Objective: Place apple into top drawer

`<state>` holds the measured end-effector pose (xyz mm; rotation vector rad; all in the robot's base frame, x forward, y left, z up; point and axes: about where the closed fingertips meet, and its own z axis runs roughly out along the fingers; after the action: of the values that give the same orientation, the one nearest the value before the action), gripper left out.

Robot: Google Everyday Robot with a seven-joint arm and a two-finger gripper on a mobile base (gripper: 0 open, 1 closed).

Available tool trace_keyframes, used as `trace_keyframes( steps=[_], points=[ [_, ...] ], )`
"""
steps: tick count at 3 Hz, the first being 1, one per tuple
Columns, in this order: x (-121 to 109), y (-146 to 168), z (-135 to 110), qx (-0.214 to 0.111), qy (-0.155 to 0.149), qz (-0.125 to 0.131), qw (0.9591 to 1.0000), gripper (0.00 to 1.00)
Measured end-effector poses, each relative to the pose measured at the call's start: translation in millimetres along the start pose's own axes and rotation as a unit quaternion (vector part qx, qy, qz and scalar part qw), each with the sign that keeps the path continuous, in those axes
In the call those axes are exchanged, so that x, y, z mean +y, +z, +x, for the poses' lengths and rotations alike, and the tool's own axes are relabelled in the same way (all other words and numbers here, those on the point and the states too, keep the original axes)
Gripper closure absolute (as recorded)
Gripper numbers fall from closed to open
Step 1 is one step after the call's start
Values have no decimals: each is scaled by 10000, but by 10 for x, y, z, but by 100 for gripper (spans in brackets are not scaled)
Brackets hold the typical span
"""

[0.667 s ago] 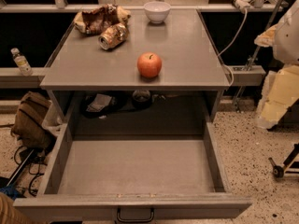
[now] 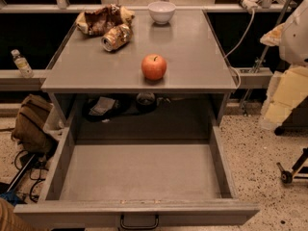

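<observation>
The red-orange apple with a short dark stem sits on the grey tabletop, near its front edge at the middle. The top drawer is pulled out wide below the tabletop; its flat grey bottom is bare and its dark handle shows at the front. My gripper, white with cream parts, hangs at the right edge of the view, beside the table and well to the right of the apple. It touches nothing and holds nothing that I can see.
A white bowl, a crushed drink can and a crumpled brown bag lie at the back of the tabletop. A water bottle stands on a ledge at the left. A brown bag and cables lie on the floor at the left.
</observation>
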<state>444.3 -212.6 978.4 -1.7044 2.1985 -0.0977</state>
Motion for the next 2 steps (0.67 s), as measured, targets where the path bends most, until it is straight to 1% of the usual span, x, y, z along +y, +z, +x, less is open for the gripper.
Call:
trace_keyframes(
  steps=[1, 2],
  points=[
    [-106, 135, -159, -248, -56, 32, 9997, 0],
    [-329, 400, -764, -475, -631, 49, 9969, 0]
  ],
)
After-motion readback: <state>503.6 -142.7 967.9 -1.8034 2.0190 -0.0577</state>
